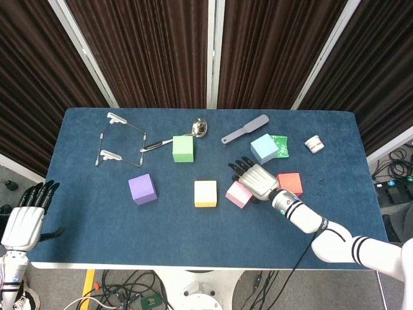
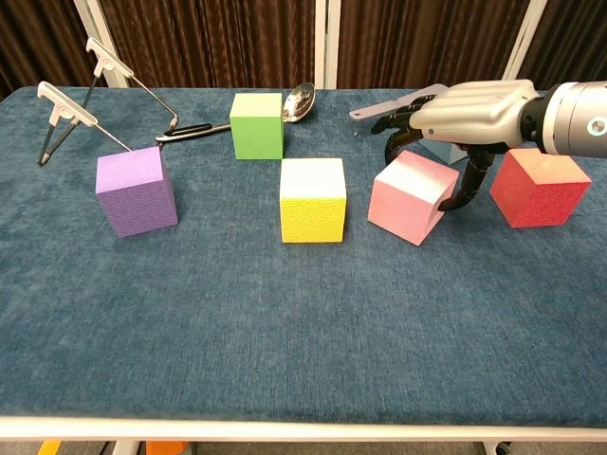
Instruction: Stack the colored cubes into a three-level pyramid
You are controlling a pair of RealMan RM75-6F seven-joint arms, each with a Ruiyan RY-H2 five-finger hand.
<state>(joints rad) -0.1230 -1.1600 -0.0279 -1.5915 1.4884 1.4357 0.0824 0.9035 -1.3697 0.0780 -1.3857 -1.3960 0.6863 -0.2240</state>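
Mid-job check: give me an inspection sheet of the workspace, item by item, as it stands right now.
Surface: blue cloth table, flat.
Job's things: purple cube, yellow cube, green cube, pink cube, light blue cube, red cube; all single, nothing stacked yet.
Clutter: spoon, grey spatula, wire rack, green packet, small white jar.
Hands: right hand arched over the pink cube, fingers curling around it, grip not confirmed; left hand off the table's left edge, holding nothing.
Cables: tangle on the floor under the table.
Surroundings: dark curtains behind.
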